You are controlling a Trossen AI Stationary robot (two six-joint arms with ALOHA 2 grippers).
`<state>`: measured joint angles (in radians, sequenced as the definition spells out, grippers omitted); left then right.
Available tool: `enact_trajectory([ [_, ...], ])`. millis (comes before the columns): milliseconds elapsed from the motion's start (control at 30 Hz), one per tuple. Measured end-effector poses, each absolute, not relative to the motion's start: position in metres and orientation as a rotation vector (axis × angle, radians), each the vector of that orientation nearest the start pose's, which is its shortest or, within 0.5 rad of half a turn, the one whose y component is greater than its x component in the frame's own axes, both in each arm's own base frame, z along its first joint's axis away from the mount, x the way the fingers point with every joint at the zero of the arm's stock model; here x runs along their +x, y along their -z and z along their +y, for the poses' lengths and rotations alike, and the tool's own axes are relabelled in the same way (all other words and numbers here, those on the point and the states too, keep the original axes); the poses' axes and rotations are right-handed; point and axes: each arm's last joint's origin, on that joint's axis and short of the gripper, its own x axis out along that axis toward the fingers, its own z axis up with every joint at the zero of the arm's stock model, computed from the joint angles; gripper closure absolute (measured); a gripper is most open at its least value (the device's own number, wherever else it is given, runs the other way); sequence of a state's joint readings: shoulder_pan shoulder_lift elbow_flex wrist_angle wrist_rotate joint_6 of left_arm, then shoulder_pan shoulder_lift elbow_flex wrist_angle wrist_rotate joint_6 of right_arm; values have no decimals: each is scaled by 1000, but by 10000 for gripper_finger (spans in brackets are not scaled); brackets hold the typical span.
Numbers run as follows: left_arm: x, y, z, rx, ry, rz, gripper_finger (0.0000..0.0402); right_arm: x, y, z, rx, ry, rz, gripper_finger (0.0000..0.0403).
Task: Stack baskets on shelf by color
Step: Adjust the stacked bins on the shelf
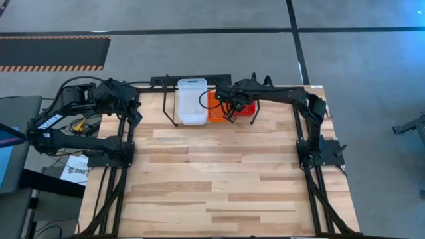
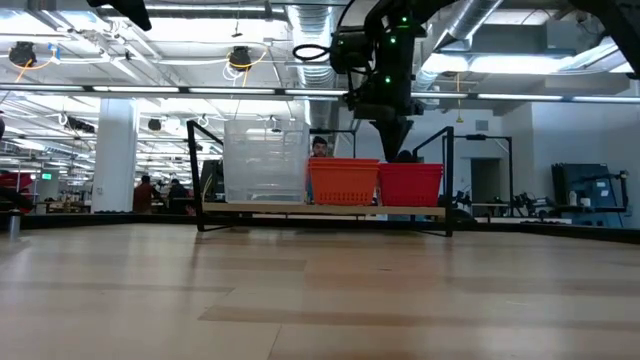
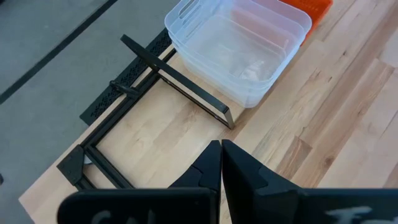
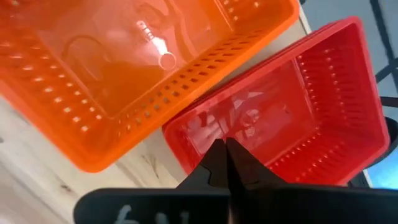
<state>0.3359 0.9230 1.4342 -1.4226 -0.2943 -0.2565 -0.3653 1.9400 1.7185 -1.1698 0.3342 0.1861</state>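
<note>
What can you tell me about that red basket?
The red basket is a small rectangular bin of glossy plastic with rows of small holes in its walls. It sits upright and empty on the shelf, at the right end of the row, beside the orange basket. The right gripper, fingers shut, hovers just above it.

1. A pale wooden table top (image 1: 219, 179) of butcher-block strips stands on a grey concrete floor (image 1: 358, 73)
2. Dark lines (image 1: 199, 30) cross the floor, and a black mat with orange-striped edges (image 1: 53, 52) lies on it
3. In the low view, a white column (image 2: 115, 155), ceiling ducts (image 2: 470, 20) and hanging lights (image 2: 240, 58) show
4. People (image 2: 160, 190) stand far behind the table
</note>
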Motion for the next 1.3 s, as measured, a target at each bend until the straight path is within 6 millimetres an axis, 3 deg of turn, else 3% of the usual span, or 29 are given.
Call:
enact_trajectory([
  [400,95,-411,42,-249,-701,846,401,346,-224,-150,234,677,1425,403],
  [733,95,-411,42,-249,-701,846,401,352,-224,-137,235,615,1420,403],
  [1300,95,-411,42,-250,-703,845,401,363,-273,-159,239,644,1235,403],
])
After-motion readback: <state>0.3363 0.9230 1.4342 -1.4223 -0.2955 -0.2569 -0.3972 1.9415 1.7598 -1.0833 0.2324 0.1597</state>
